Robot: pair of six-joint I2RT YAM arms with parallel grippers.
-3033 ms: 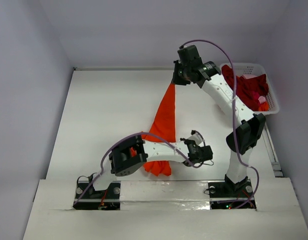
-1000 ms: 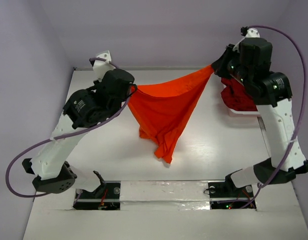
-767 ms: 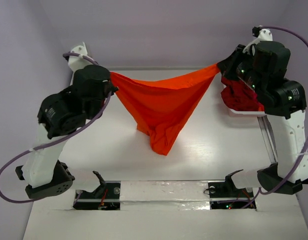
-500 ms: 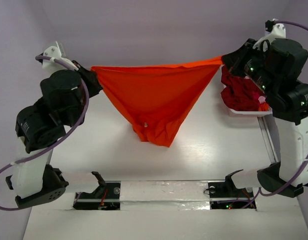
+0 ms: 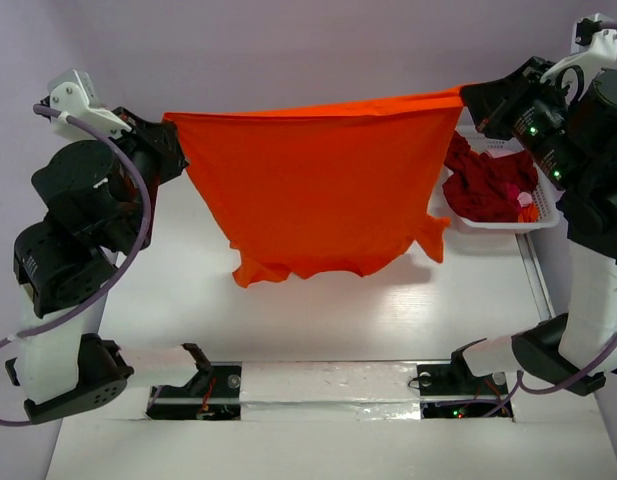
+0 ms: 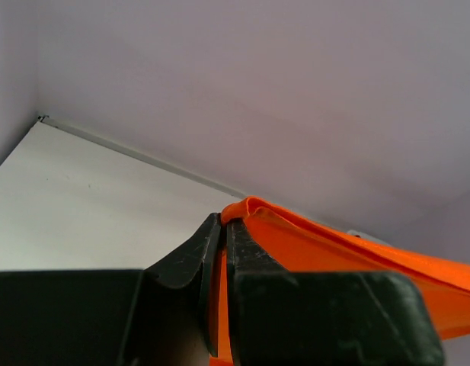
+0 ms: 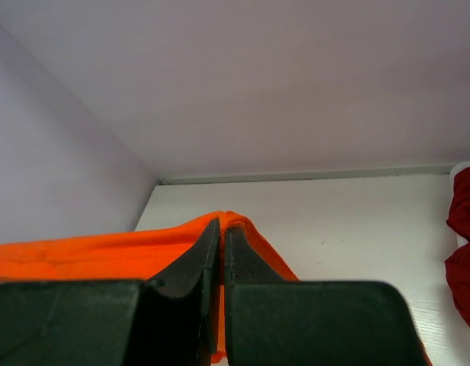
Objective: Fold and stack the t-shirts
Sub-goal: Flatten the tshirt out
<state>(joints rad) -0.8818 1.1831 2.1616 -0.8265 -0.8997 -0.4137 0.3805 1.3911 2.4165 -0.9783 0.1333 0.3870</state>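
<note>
Stretching the bright orange cloth t-shirt (image 5: 318,185) wide in the air above the white worktop (image 5: 318,320), the left hand (image 5: 171,138) and the right hand (image 5: 468,100) each clamp 1 upper corner, so the spreading step seems in progress, and next it must be lowered flat.

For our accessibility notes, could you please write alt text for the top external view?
A bright orange t-shirt hangs stretched wide above a white table, the left gripper shut on one top corner and the right gripper on the other. A dark red t-shirt lies crumpled in a white lattice basket at the right.
</note>
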